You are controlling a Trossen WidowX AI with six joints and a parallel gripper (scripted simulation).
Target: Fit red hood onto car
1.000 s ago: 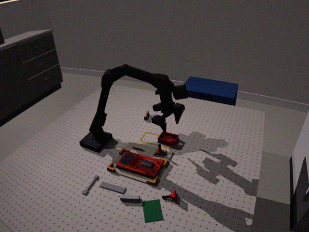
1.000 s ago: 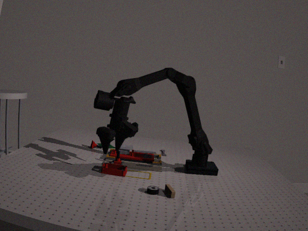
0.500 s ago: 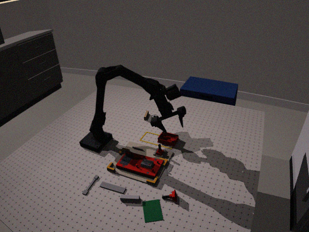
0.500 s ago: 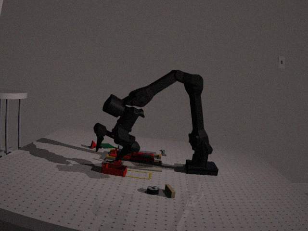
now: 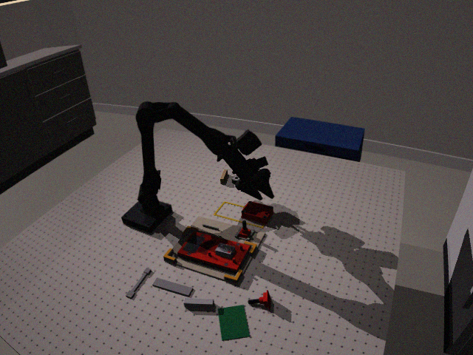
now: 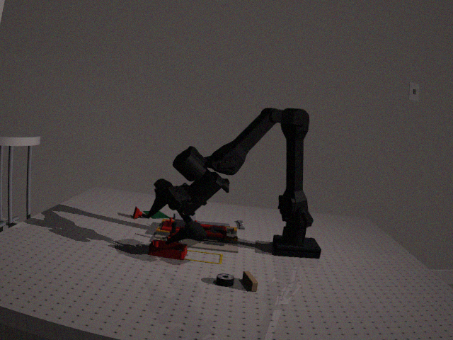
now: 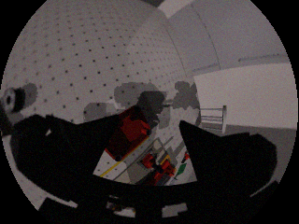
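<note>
One arm (image 5: 148,149) (image 6: 294,157) reaches over the pegboard table (image 5: 324,214) (image 6: 127,292) (image 7: 70,47) in the top view, its gripper (image 5: 267,197) (image 6: 157,229) (image 7: 149,121) tilted and hanging above the hood (image 5: 250,217) (image 6: 168,249) (image 7: 126,133). The fingers are spread wide, with nothing between them. The red hood lies on the table, its hollow side seemingly up, at one end of a yellow outline (image 5: 225,203) (image 6: 221,258) (image 7: 108,170). Near it, the chassis (image 5: 202,254) (image 6: 216,231) sits between the orange corners of the jig (image 5: 170,257), the grey engine block (image 5: 225,249) on its deck and short dark pegs around that. A red piece with a black post (image 5: 244,231) stands between chassis and hood; a similar one (image 5: 266,299) lies beyond the jig, near a green sheet (image 5: 233,322) (image 6: 157,214) (image 7: 181,169) and two grey bars (image 5: 172,287) (image 5: 199,304).

In the exterior view, one finger is well above the other; the lower one overlaps the hood's far end, and whether they touch cannot be told. A dark ring (image 6: 219,280) and a tan block (image 6: 250,281) stand just beside each other, nearer the camera.

In the wrist view, the fingertips are well apart. The hood shows between them, slanted and partly covered by the finger at the left of the picture.
</note>
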